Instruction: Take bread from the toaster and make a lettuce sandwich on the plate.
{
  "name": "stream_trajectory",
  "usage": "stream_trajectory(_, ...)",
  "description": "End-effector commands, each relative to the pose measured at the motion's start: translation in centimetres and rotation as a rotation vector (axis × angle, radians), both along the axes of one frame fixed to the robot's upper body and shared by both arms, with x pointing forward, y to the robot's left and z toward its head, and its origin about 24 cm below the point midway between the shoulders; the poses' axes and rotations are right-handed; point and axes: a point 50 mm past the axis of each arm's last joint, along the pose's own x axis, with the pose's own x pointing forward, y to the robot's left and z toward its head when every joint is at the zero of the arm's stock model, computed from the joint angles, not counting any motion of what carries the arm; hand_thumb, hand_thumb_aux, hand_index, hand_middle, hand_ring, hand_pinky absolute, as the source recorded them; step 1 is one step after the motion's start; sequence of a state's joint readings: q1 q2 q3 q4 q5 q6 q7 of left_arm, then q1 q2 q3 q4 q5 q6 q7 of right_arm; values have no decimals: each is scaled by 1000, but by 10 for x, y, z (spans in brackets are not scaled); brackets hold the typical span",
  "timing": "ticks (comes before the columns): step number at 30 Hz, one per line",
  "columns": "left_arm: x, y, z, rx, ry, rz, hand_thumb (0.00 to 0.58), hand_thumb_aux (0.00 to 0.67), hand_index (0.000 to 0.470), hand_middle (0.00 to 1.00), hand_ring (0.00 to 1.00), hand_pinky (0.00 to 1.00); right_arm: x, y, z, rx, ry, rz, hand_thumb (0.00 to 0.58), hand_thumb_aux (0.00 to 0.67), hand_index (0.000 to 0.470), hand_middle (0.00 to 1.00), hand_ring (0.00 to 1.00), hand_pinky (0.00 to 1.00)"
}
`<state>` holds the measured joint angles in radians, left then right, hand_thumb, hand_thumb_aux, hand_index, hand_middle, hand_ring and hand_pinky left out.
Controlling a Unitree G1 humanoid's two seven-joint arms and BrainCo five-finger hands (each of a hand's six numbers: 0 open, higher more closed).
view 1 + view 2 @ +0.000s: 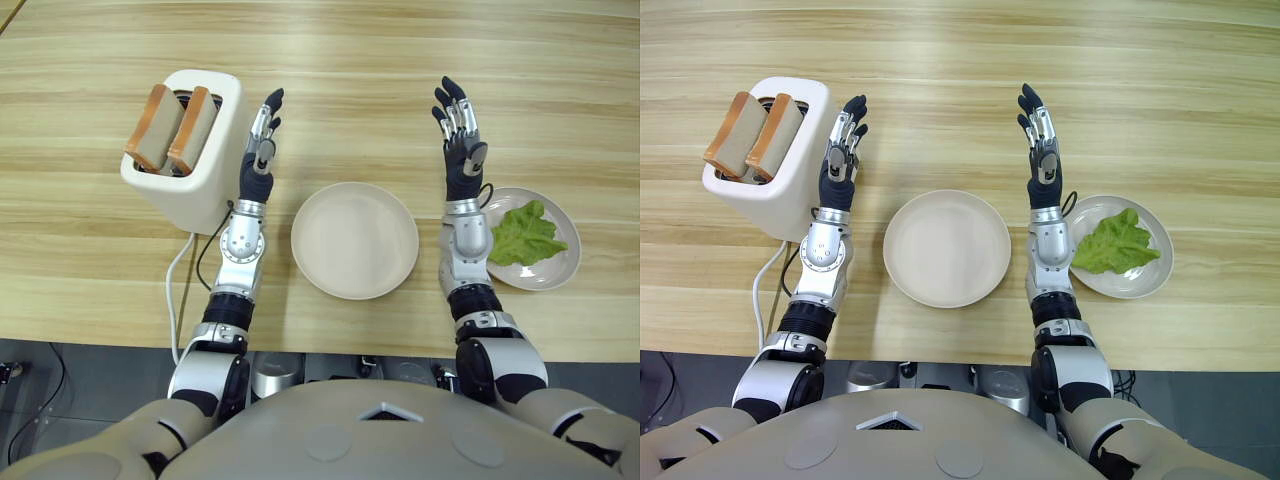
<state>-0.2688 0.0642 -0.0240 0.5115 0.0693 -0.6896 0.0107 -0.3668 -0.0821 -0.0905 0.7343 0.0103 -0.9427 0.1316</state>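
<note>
My left hand and right hand are open and empty. Two bread slices stick up from the toaster, just beside my left hand. I'd pinch one by its top and lift straight up.

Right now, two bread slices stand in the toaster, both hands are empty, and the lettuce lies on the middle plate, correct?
No. The left eye view shows the lettuce on the side plate by the right hand, not on the middle plate.

Cream-white toaster holding two tan, brown-crusted bread slices; pale beige plate; bright green lettuce on a second beige plate; light striped wood-grain table.
</note>
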Motion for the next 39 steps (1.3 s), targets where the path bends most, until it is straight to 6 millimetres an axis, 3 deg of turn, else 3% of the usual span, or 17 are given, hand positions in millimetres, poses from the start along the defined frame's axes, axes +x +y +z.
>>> stream_trajectory(1,0,2,-3,15,13,4,0,0,0,0,0,0,0,2,-1,-6,4,9,0,0,0,0,0,0)
stream_trajectory(12,-1,2,2,65,-28,9,0,0,0,0,0,0,0,2,-2,-4,7,5,0,0,0,0,0,0)
stream_trajectory(15,-10,7,34,173,-188,38,0,0,0,0,0,0,2,5,-2,-1,12,13,0,0,0,0,0,0)
stream_trajectory(19,-31,6,88,571,-375,47,0,0,0,0,0,0,3,7,-1,8,14,16,0,0,0,0,0,0)
stream_trajectory(24,-43,49,116,771,-221,220,0,0,0,0,0,0,7,9,0,13,19,22,0,0,0,0,0,0)
stream_trajectory(28,-47,97,137,956,-152,459,0,0,0,0,0,0,7,10,0,14,15,25,0,0,0,0,0,0)
stream_trajectory(34,-52,153,125,1044,44,702,0,0,0,0,0,0,7,11,0,10,16,33,0,0,0,0,0,0)
stream_trajectory(39,-55,174,104,1056,163,760,0,0,0,0,0,0,8,12,0,9,16,37,0,0,0,0,0,0)
